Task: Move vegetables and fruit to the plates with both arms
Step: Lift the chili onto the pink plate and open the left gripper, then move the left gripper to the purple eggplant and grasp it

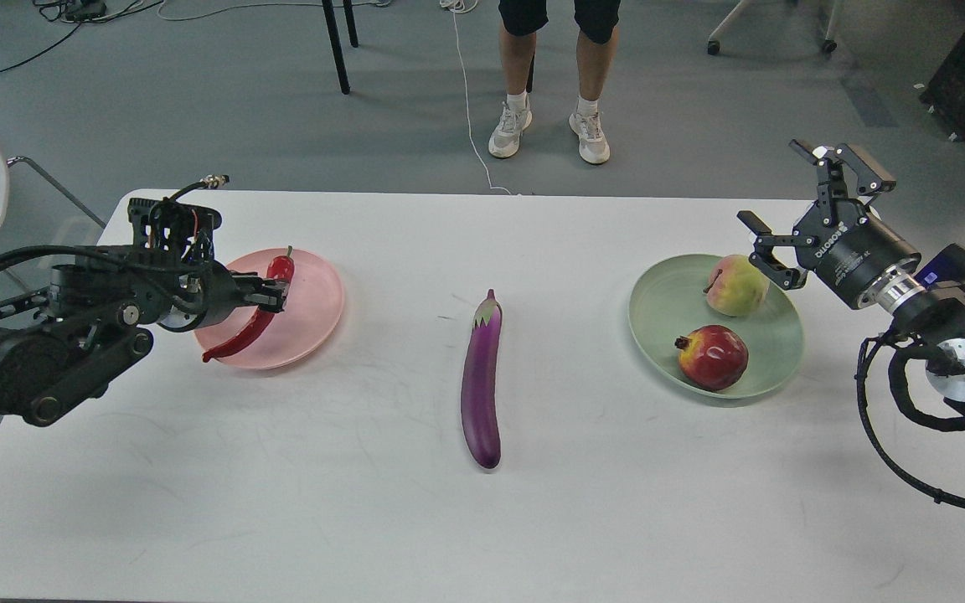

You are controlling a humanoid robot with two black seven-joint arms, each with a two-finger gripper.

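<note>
My left gripper (271,295) is opening around the red chili pepper (250,327) and letting it go on the pink plate (315,295). The chili's stem points up and its tip hangs over the plate's near left rim. The purple eggplant (481,385) lies lengthwise on the white table at the middle. The green plate (665,311) at the right holds the peach (736,286) at its back and the pomegranate (710,357) at its front. My right gripper (771,188) is open and empty, just behind and to the right of the peach.
The white table (482,519) ends at its far edge just behind both plates. A person's legs (549,84) stand on the floor beyond the table. A chair leg (334,46) is at the back left.
</note>
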